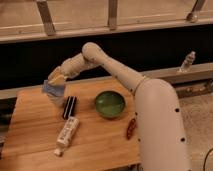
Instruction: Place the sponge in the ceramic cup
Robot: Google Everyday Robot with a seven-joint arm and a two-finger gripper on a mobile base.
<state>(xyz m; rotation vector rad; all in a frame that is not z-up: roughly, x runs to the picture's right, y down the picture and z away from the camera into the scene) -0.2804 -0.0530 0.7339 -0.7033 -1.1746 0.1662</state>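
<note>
Tabletop (30, 137): light wood, fills lower-left of view; robot's white body covers its right end.
White tube bottle (67, 134): nearest item, lying flat, cap end toward front edge, body angled back toward the middle.
Dark red item (131, 128): oblong, lying flat nr the tabletop's right side, just beside robot's body, apart from bowl.
Black block (69, 107): small dark oblong, lying just behind tube bottle's far end; can't tell if the two touch.
Green bowl (110, 104): wide, round, upright, mid-tabletop, to picture-right of black block, well apart from tube bottle.
Ceramic cup (58, 99): back-left part of tabletop, just picture-left of black block; mostly hidden by sponge, only a pale bit shows below it.
Sponge (52, 89): task item; light-blue flat pad, off the tabletop, hanging from pincer right over the cup. Lower edge is at about cup-rim level; can't tell if it touches the rim or dips inside.
Pincer (54, 81): clamped tight on sponge's upper edge, pointing down and picture-left, above back-left of tabletop.
Arm (117, 72): white, rises from robot's body at lower right, bends at a rounded joint, then slopes down to pincer.
Ledge (200, 72): pale strip behind tabletop, running across the view.
Clear bottle (187, 61): upright on ledge, far right, well apart from everything else.
Rails (112, 15): metal posts along the back, farthest from cam.
</note>
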